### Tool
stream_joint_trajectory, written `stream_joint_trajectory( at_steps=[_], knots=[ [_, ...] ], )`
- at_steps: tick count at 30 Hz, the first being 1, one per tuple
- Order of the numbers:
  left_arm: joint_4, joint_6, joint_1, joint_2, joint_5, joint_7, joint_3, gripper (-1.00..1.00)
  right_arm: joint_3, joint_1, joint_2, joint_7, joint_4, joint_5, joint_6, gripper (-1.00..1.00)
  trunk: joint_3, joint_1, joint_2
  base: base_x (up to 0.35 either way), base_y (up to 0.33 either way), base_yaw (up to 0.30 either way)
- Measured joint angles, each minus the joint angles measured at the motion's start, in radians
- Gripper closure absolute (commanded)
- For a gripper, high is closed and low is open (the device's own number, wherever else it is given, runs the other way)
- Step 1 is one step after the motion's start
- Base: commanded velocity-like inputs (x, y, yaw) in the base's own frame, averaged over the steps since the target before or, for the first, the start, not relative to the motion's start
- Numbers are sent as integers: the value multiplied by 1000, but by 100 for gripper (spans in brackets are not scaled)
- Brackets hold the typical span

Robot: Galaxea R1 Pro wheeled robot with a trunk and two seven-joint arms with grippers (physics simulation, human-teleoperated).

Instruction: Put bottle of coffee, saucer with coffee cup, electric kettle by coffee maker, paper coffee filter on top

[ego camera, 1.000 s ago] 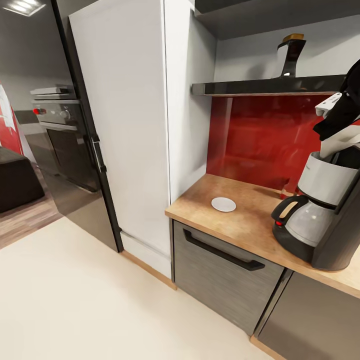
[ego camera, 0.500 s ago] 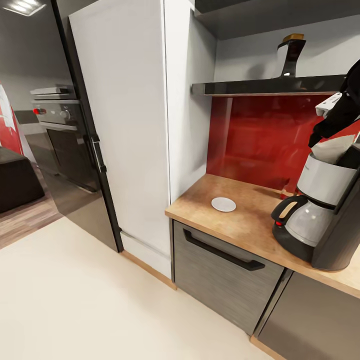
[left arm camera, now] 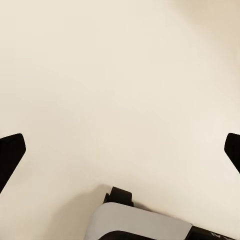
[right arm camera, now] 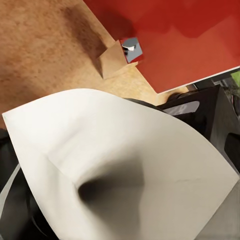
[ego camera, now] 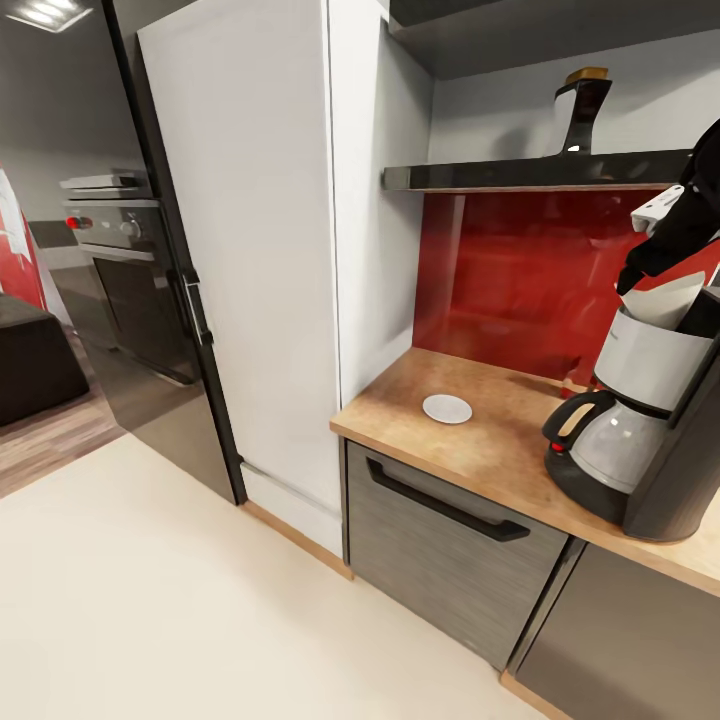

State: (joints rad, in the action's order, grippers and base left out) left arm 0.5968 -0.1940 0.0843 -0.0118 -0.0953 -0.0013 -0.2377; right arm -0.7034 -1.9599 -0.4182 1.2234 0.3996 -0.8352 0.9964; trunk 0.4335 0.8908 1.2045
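The coffee maker (ego camera: 650,440) stands at the right on the kitchen countertop (ego camera: 480,445). The off-white paper coffee filter (ego camera: 668,298) rests in the machine's top opening, and close up its open cone (right arm camera: 120,165) lies over the dark machine. My right gripper (ego camera: 632,278) hangs at the filter's upper edge; its fingers are wide apart, so it is open. The white saucer (ego camera: 447,408) lies bare near the counter's left end. A dark bottle of coffee (ego camera: 583,112) with a tan cap stands on the glossy black kitchen shelf (ego camera: 530,174). My left gripper (left arm camera: 120,155) is open over cream floor.
A tall white cabinet (ego camera: 250,250) bounds the counter's left end, with an oven (ego camera: 125,270) beyond it. A red backsplash (ego camera: 520,280) backs the counter, and a small socket box (right arm camera: 125,52) sits at its foot. Grey drawer fronts (ego camera: 450,530) lie below. Open cream floor (ego camera: 150,600) spreads at the left.
My right gripper came down with the paper filter onto the coffee maker's top, then held still. The filter now sits lower and tilted, showing whiter with a pointed edge.
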Motion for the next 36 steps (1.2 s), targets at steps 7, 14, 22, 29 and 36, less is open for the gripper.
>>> stream_joint_trajectory(
  at_steps=[7, 14, 22, 29, 36],
  knots=[
    [0, 0, 0, 0, 0, 0, 0, -100, 0, 0, 0, 0, 1, 0, 0, -100, 0, 0, 0, 0, 0, 0],
    [0, 0, 0, 0, 0, 0, 0, -100, 0, 0, 0, 0, 2, 0, 0, -100, 0, 0, 0, 0, 0, 0],
    [0, 0, 0, 0, 0, 0, 0, -100, 0, 0, 0, 0, 2, -1, 0, -100, -3, -4, -7, 0, 0, 0],
    [0, 0, 0, 0, -1, 0, 0, -100, 0, 0, 0, 0, 3, 0, 0, -100, -13, -15, -28, 0, 0, 0],
    [0, 0, 0, 0, -1, 0, 0, -100, -1, 0, 0, 0, 3, 0, 0, -100, -34, -42, -77, 0, 0, 0]
  ],
)
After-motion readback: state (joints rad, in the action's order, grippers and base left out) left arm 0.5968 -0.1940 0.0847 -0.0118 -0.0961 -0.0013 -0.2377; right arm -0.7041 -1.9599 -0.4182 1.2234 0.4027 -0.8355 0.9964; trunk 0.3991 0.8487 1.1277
